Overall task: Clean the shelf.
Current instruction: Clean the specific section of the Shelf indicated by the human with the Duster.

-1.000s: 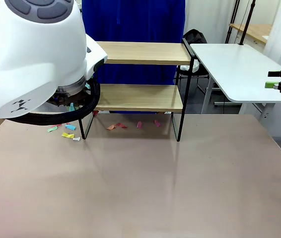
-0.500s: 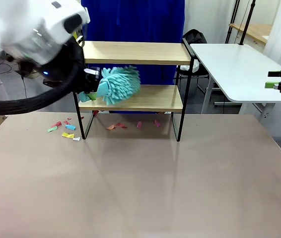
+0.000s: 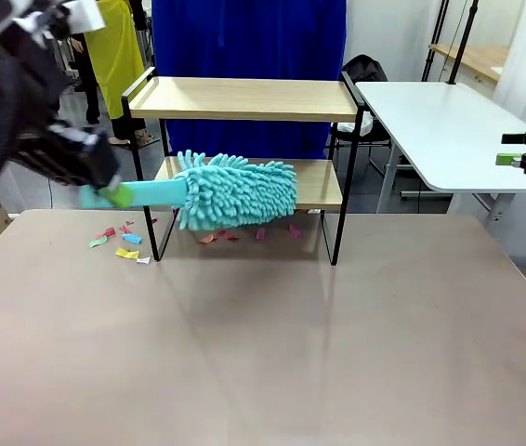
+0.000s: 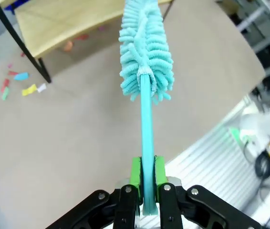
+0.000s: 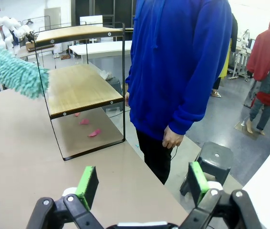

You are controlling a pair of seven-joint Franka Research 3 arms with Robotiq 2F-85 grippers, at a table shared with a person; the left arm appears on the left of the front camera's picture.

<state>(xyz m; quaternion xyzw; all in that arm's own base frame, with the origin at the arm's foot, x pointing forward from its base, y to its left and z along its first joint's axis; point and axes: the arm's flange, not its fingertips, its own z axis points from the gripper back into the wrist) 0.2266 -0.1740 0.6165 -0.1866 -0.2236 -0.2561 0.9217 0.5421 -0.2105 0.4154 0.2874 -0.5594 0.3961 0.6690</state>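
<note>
Left pincer (image 3: pixel 103 191), blurred at the left edge of the front view, is clamped tight on the handle of a fluffy teal duster (image 3: pixel 235 190). In the wrist view its green pads (image 4: pixel 135 171) squeeze the handle's end from both sides. The duster's head is held level in the air in front of the shelf, off the lower board. The shelf stands at the upper middle of the frame, on the far part of the table (image 3: pixel 263 353). Coloured paper scraps (image 3: pixel 125 243) lie on the table beside the shelf's left leg and beneath it. Right pincer (image 3: pixel 512 149), at the right edge, gapes wide with nothing in it. A person (image 5: pixel 178 62) in a blue top stands beyond the shelf.
</note>
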